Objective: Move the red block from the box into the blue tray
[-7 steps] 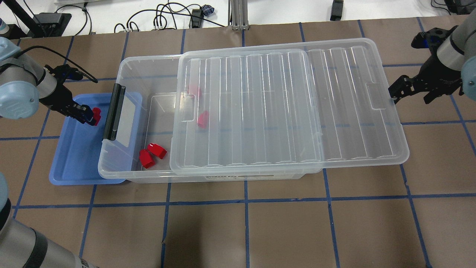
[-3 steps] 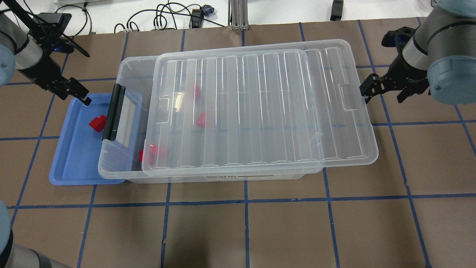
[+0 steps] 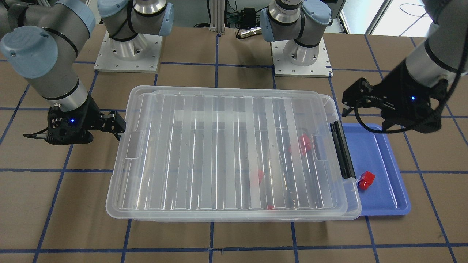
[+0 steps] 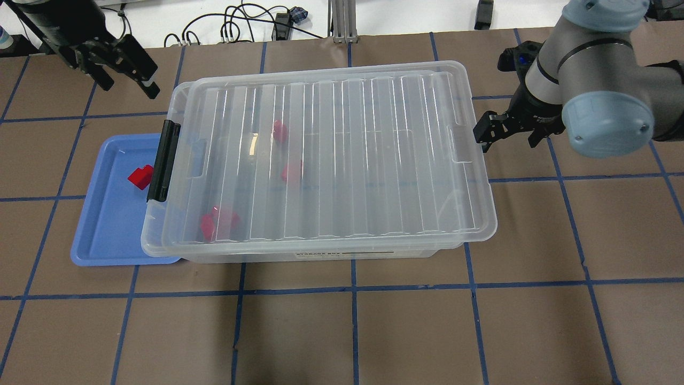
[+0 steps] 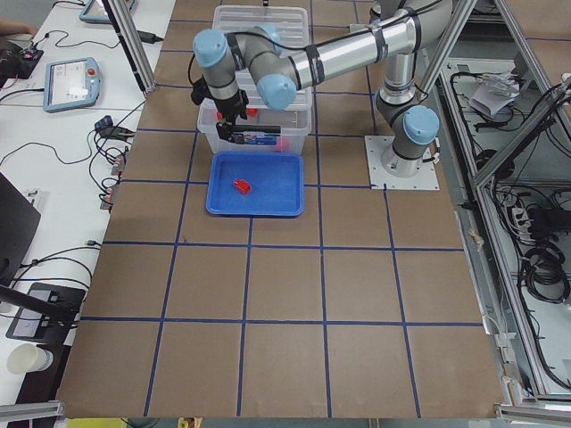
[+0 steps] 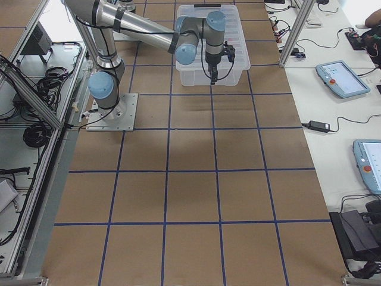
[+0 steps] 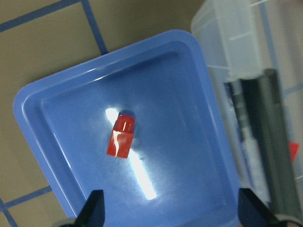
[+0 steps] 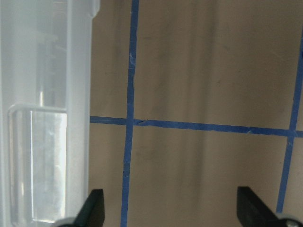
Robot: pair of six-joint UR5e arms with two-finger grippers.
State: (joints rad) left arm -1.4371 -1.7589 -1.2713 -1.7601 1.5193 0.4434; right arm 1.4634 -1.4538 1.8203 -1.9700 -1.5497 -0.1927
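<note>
One red block (image 4: 140,177) lies loose in the blue tray (image 4: 107,224), also seen in the left wrist view (image 7: 121,135) and the front view (image 3: 366,179). The box (image 4: 347,155) stands beside the tray with its ribbed lid over it and its black latch bar (image 4: 163,160) over the tray's edge. Several more red blocks (image 4: 216,223) show blurred through the lid. My left gripper (image 4: 129,80) is open and empty, raised behind the tray's far end. My right gripper (image 4: 507,141) is open and empty, just beside the lid's right end.
Cables (image 4: 235,21) lie along the table's back edge. The two arm bases (image 3: 128,51) stand behind the box. The brown table (image 4: 352,331) carries a blue tape grid. The box overlaps the tray's right side.
The left gripper let the red block go into the tray and pulled up and back. The lid slid left over the box, with the right gripper following its right end.
</note>
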